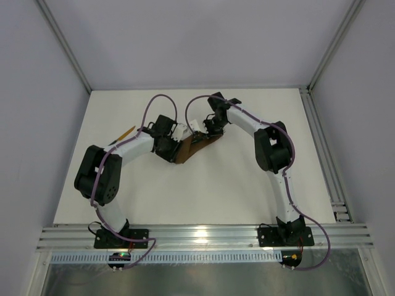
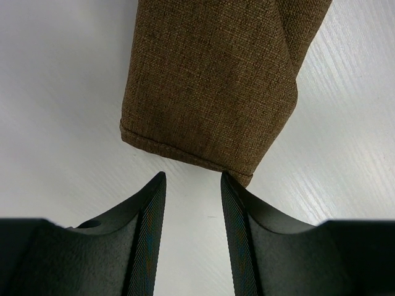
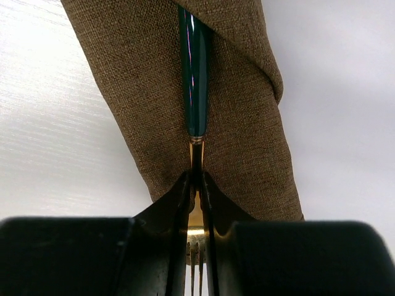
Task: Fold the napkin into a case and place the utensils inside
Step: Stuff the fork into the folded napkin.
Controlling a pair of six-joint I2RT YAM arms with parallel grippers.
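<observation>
A big white table [image 1: 247,185] holds everything. Near the middle, a bit toward the far side, lies the brown cloth case [image 1: 187,150]. It is a long, flat pocket with a slanted flap on top. The fork [image 3: 194,74] is partly inside it. Its thin dark handle goes in under the slanted flap. Its gold neck and prongs stick out of the pocket's open end.

The left arm [image 1: 123,151] and the right arm [image 1: 271,148] both bend at the elbow and reach in toward the case, one from each side. Their claws almost meet over it.

The right gripper [image 3: 196,185] is squeezed tight on the fork's gold neck, just outside the pocket. The prongs show between its two fingers.

The left gripper [image 2: 192,185] sits low at the case's sewn end. Its two fingers are spread apart with nothing between them, only bare table. The cloth edge lies just in front of the fingertips.

The other utensil [image 1: 123,135] lies on the table beside the left arm, well apart from the case. It is too small to tell what kind it is.
</observation>
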